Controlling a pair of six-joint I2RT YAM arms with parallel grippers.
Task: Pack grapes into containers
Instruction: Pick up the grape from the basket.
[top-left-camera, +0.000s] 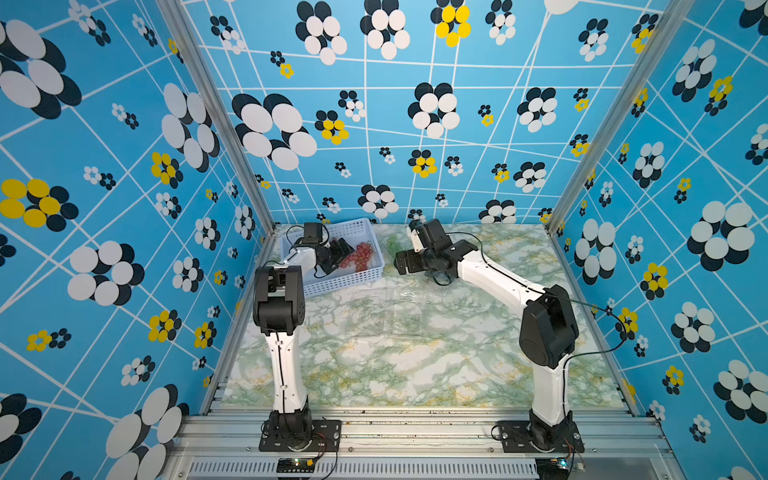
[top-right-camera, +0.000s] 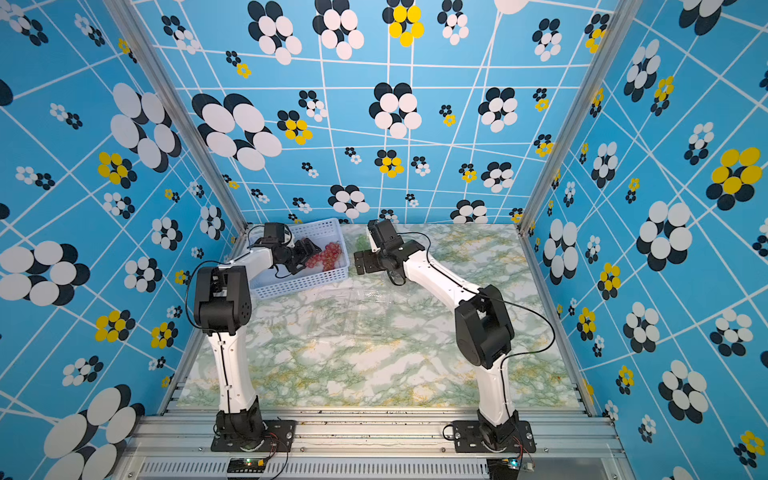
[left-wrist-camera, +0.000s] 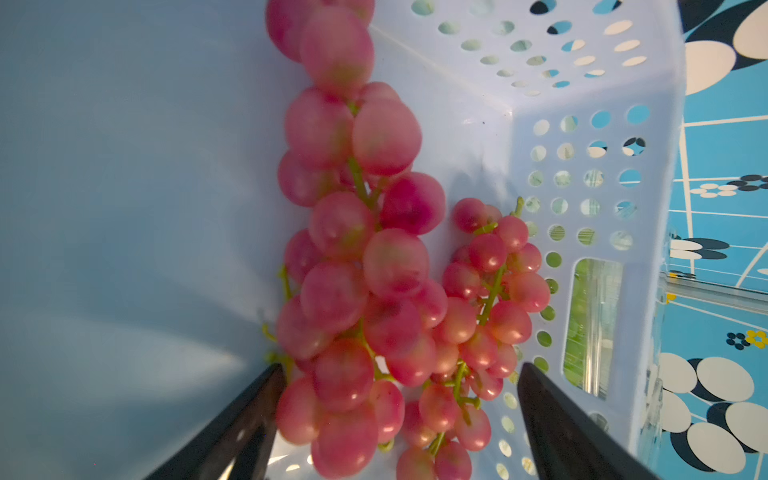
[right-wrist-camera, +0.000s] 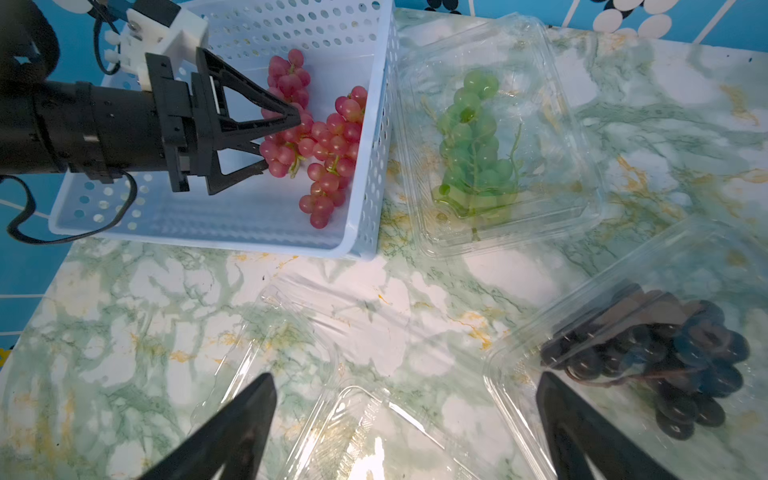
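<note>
Left fingers (left-wrist-camera: 245, 419) are spread wide around the red grapes (left-wrist-camera: 353, 291), nothing gripped; right fingers (right-wrist-camera: 237, 432) are likewise wide and empty. The grapes should be closed on gently.

No readable text, label, brand, number or sign in any view. Basket (right-wrist-camera: 374, 124): plain perforated plastic. Containers (right-wrist-camera: 498, 240): bare clear plastic. Circuit board (top-left-camera: 294, 462) on front rail: may carry print, too small to read.
</note>
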